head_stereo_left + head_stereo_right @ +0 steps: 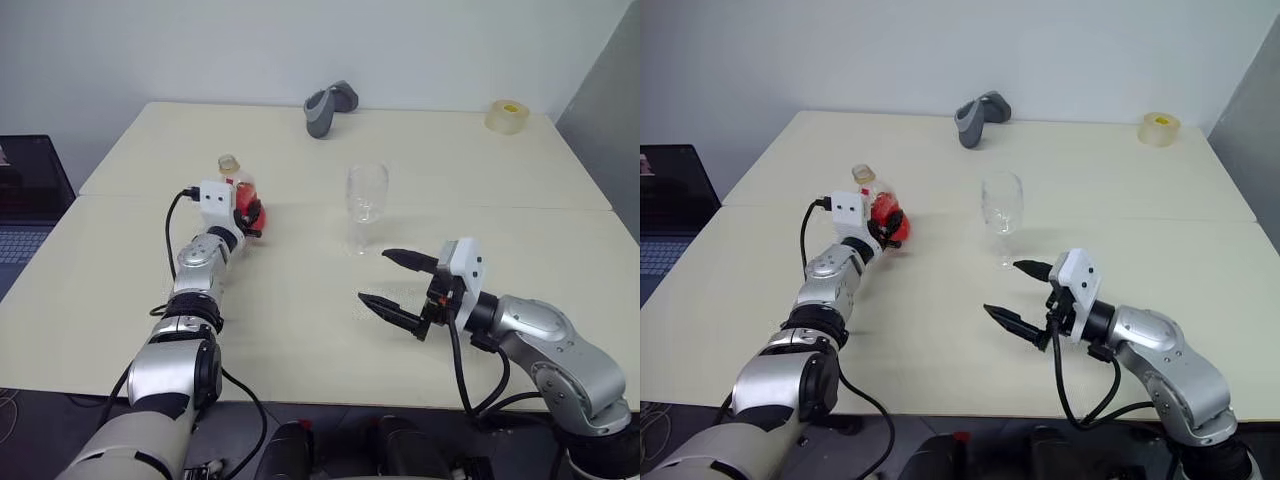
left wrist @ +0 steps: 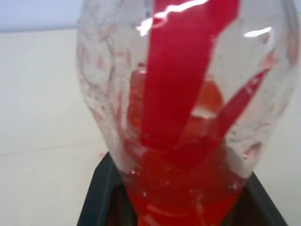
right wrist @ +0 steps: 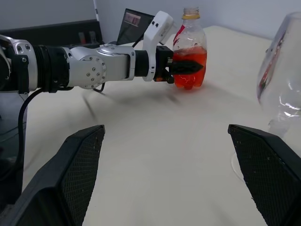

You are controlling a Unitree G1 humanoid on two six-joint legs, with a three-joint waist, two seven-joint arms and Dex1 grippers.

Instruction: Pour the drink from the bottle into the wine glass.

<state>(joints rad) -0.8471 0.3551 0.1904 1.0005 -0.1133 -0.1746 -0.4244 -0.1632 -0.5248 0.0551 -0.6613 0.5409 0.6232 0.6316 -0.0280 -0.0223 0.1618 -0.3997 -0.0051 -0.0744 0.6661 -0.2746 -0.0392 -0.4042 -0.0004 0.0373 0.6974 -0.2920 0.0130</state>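
Note:
The bottle [image 3: 190, 41] stands upright on the left side of the table [image 1: 300, 330], clear, with a red label strip and a yellow ring at its neck. The red drink [image 3: 187, 79] fills its lower part. My left gripper [image 3: 188, 67] is shut on the bottle's body, its black fingers [image 3: 184, 66] wrapped round the level of the liquid. The wine glass [image 1: 366, 195] stands upright near the table's middle and holds nothing. My right gripper [image 1: 373, 275] hangs open in front of the glass, apart from it, with nothing between its fingers.
A grey handheld object [image 1: 328, 108] lies at the table's far edge. A roll of tape [image 1: 508, 115] sits at the far right corner. A laptop [image 1: 25, 200] stands off the table's left side. A seam [image 1: 480, 207] crosses the tabletop behind the glass.

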